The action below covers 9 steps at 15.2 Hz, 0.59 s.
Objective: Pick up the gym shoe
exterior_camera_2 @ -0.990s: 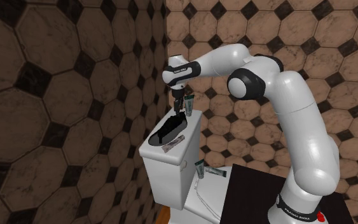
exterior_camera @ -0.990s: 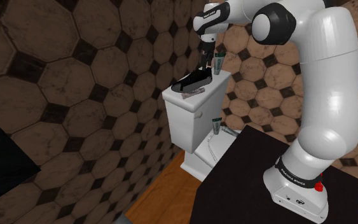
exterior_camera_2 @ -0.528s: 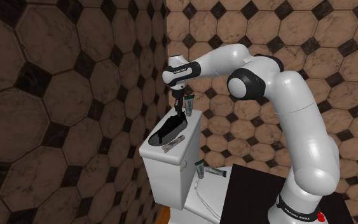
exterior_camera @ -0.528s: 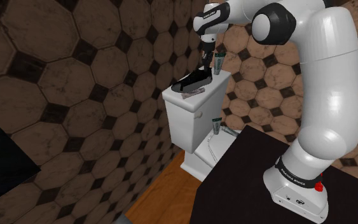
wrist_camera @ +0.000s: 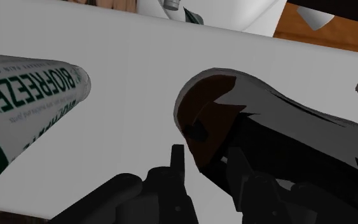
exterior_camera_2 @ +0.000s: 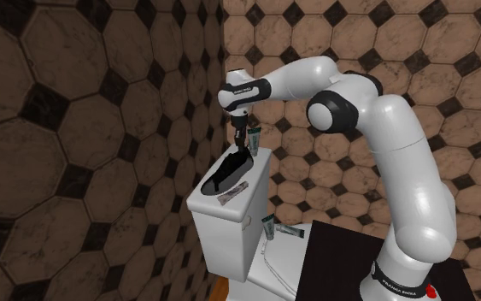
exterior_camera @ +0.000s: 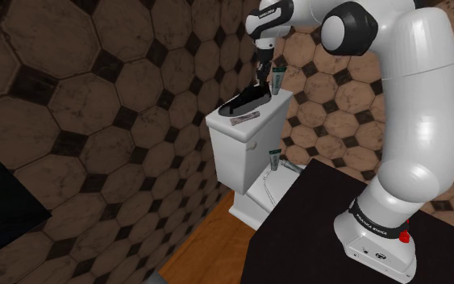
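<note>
Shoe (exterior_camera: pixel 245 101), black, lies on the toilet tank (exterior_camera: pixel 237 149), gripper (exterior_camera: pixel 260 79) at its heel. Wrist view tells us more: fingers (wrist_camera: pixel 177 162) drawn narrow, pinching the heel rim; brown lining; lettered tube (wrist_camera: pixel 25 108) beside.

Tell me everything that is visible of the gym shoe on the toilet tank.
The gym shoe is low-cut and black, with grey along its side and a brown lining inside the heel opening, as the wrist view shows. It lies lengthwise, sole down, on the white toilet tank lid. The pincer reaches down from above and appears to clasp the heel rim, one finger outside it and one inside.
</note>
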Each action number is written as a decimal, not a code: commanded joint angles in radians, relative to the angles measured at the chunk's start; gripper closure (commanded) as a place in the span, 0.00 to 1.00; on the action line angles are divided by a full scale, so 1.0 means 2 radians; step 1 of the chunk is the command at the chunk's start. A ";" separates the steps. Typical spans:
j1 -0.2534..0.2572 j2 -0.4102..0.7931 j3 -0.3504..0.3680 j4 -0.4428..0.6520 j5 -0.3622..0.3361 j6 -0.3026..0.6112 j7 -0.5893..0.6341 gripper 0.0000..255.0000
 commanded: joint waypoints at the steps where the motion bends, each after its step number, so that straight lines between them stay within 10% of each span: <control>1: -0.001 -0.002 -0.001 0.012 -0.001 -0.014 0.001 1.00; 9: -0.004 -0.008 -0.002 0.057 -0.003 -0.064 0.002 1.00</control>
